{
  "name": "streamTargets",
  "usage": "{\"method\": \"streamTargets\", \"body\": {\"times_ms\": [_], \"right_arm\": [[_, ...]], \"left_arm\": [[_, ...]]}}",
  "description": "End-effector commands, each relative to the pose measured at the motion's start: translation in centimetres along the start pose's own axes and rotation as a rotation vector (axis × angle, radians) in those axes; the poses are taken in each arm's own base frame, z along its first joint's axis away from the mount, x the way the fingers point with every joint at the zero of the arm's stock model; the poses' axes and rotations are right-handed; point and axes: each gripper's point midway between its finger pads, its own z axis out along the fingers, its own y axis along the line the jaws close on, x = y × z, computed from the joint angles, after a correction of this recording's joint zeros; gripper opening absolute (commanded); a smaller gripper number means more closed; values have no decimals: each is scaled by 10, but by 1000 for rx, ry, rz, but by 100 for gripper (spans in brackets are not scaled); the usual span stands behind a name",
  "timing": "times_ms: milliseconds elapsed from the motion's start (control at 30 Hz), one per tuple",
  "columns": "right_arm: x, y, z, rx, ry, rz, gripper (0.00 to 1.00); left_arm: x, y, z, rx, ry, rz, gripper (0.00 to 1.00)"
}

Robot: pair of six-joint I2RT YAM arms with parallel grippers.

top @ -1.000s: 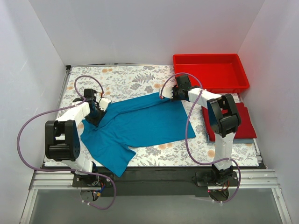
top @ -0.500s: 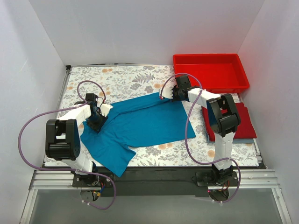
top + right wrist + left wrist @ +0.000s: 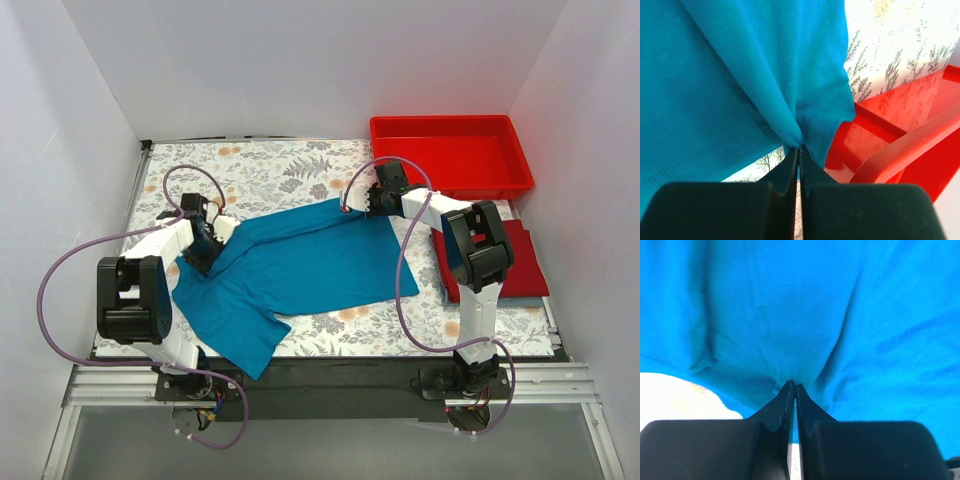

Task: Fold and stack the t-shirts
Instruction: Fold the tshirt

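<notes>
A teal-blue t-shirt (image 3: 290, 265) lies spread across the middle of the floral table, one sleeve hanging toward the front edge. My left gripper (image 3: 208, 240) is shut on its left shoulder edge; the cloth (image 3: 800, 315) bunches at the fingertips. My right gripper (image 3: 368, 203) is shut on the shirt's far right corner (image 3: 805, 100), next to the red tray. A folded red t-shirt (image 3: 525, 262) lies at the right under my right arm, with a bluish one (image 3: 522, 297) peeking out beneath it.
A rigid red plastic tray (image 3: 450, 155) stands at the back right; its rim shows close in the right wrist view (image 3: 900, 150). White walls enclose the table on three sides. The floral tablecloth (image 3: 270, 170) is bare at the back left.
My left gripper dipped toward the front, then moved back a little with the shirt's shoulder; the cloth there shifted slightly. The right gripper has held still.
</notes>
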Motion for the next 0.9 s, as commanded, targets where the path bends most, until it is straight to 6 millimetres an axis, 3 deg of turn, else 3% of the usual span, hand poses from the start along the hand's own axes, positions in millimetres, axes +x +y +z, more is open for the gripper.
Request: {"method": "streamTargets", "body": {"times_ms": [0, 500, 867], "right_arm": [[-4, -17, -6, 29, -2, -28, 1], [-3, -17, -6, 32, 1, -35, 1], [-2, -20, -8, 36, 5, -49, 1]], "left_arm": [[-21, 7, -30, -10, -78, 10, 0], [-7, -15, -61, 77, -42, 37, 0], [-1, -32, -62, 164, -17, 41, 0]]}}
